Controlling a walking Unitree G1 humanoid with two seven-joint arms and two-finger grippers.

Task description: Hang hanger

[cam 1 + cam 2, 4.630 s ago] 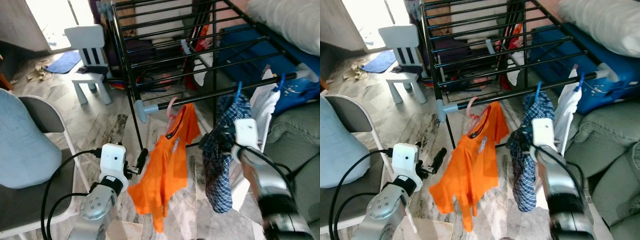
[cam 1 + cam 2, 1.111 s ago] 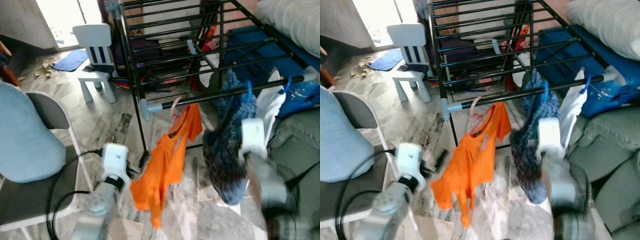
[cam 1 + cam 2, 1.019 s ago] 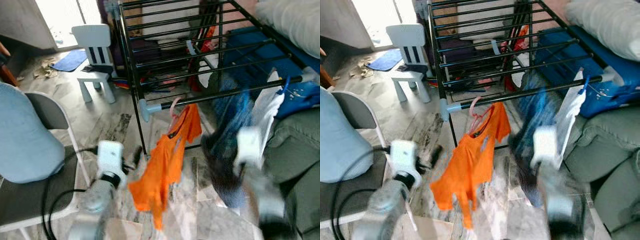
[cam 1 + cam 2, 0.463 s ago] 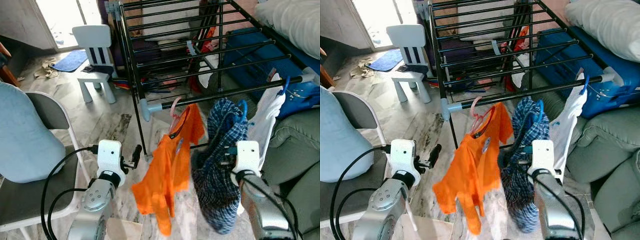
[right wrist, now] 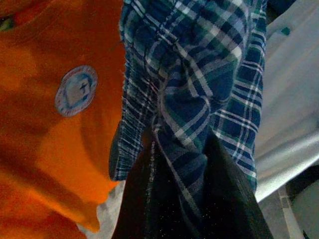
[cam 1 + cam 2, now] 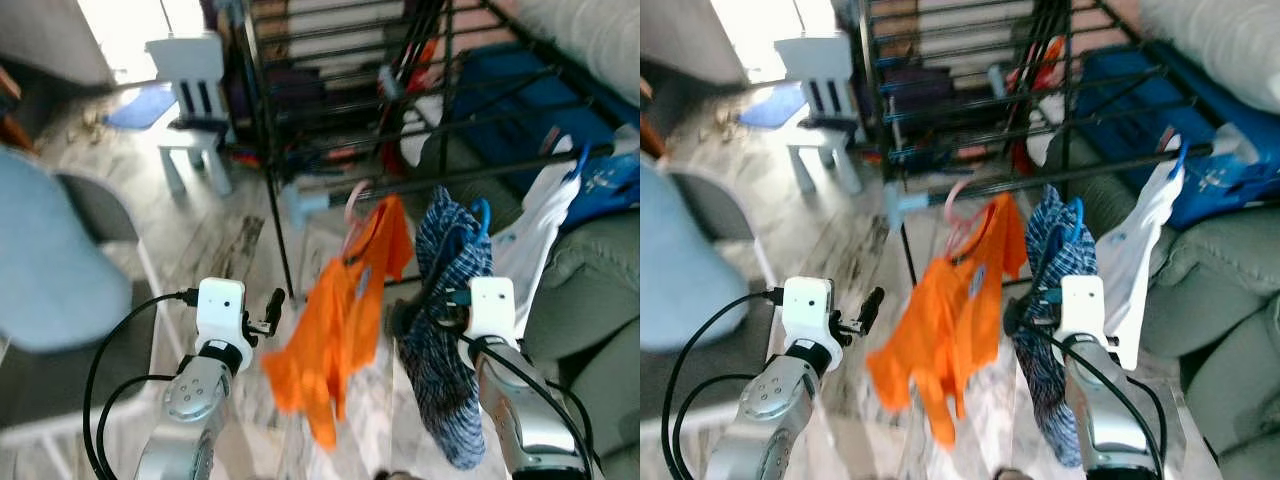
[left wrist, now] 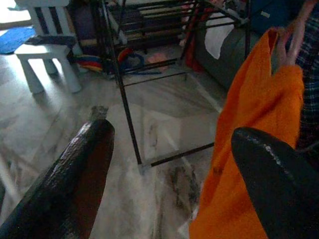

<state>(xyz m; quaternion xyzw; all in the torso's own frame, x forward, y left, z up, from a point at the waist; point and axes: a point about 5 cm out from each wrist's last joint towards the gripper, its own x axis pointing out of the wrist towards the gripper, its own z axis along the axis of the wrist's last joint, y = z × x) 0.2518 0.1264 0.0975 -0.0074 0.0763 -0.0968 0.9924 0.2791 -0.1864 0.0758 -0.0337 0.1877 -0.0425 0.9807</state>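
- The right pincer [image 5: 174,164] is raised toward 12 o'clock, pinching the plaid shirt [image 6: 445,290] on its blue hanger [image 6: 482,213].
- The left pincer [image 7: 169,164] is held spread, at 9 o'clock of the orange shirt [image 6: 340,320].

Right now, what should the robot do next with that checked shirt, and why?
Probably lift the shirt up toward the rail. The right gripper is shut on it, and its blue hanger hook hangs below the rail, not over it.
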